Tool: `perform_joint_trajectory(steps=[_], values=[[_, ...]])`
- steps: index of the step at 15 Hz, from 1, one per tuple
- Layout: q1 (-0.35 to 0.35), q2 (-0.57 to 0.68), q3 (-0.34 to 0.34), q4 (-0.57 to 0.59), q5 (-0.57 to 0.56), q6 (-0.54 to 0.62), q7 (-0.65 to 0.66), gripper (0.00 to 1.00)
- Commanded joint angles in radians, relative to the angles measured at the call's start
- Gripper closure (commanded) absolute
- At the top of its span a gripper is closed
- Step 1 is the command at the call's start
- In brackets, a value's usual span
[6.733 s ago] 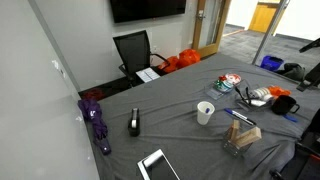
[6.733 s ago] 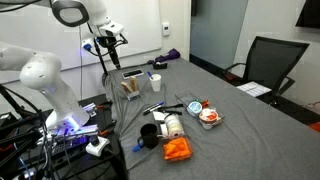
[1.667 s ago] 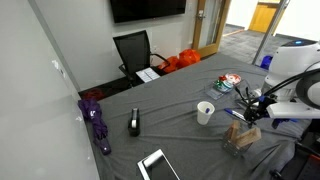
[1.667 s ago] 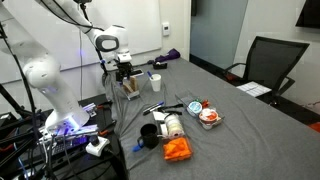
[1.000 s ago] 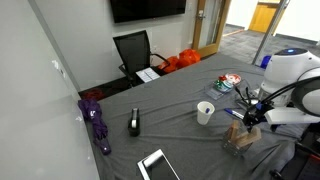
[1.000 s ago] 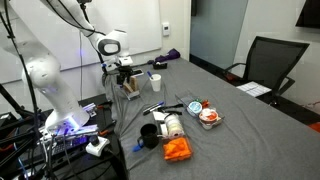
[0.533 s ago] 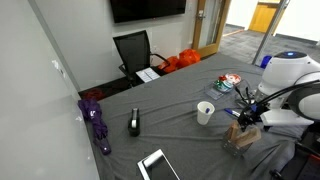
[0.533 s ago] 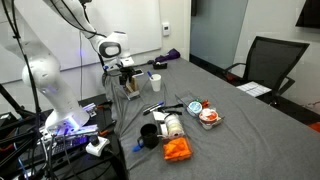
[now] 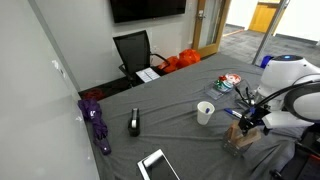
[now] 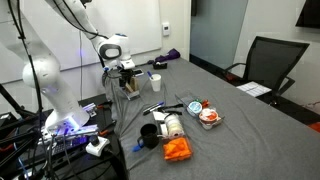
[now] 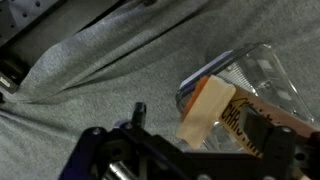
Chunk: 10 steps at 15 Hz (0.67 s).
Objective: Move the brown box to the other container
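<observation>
At the left of the grey-clothed tabletop [image 9: 180, 90] lies a purple object [image 9: 96, 122], then a black device [image 9: 134, 123], neither part of the job. Further right stands the white cup [image 9: 205, 113], upright and open at the top, well apart from anything else. It is the place the load should end up.

Right of the cup sits the clear container [image 9: 238, 142], and the brown box [image 11: 205, 110] stands inside it, leaning, with its upper end poking out through the mouth. The gripper [image 9: 247, 120] hangs just above that container in both exterior views. In the wrist view the fingers [image 11: 139, 112] appear spread to either side of the box with a gap showing, so they are released and hold nothing yet.

The box looks like cardboard with black lettering: probably light and fairly stiff along its edges, though its broad faces would likely dent under a hard squeeze. Its matte surface should give decent friction. The best hold seems to be across the narrow sides of the exposed upper end, clear of the container's rim. The container itself looks thin and light, so it may lift or tip with the box if a finger catches its wall.
</observation>
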Motion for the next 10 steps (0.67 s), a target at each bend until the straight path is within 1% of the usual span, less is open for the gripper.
perform_joint_trajectory(steps=[1, 2, 6, 8, 10], values=[[0.024, 0.011, -0.026, 0.001, 0.083, -0.009, -0.088, 0.34], [0.024, 0.011, -0.027, 0.001, 0.096, -0.008, -0.100, 0.43], [0.022, 0.010, -0.030, 0.001, 0.122, -0.010, -0.133, 0.71], [0.020, 0.003, -0.034, 0.005, 0.128, -0.017, -0.146, 0.83], [0.018, -0.010, -0.039, 0.014, 0.134, -0.034, -0.165, 0.87]])
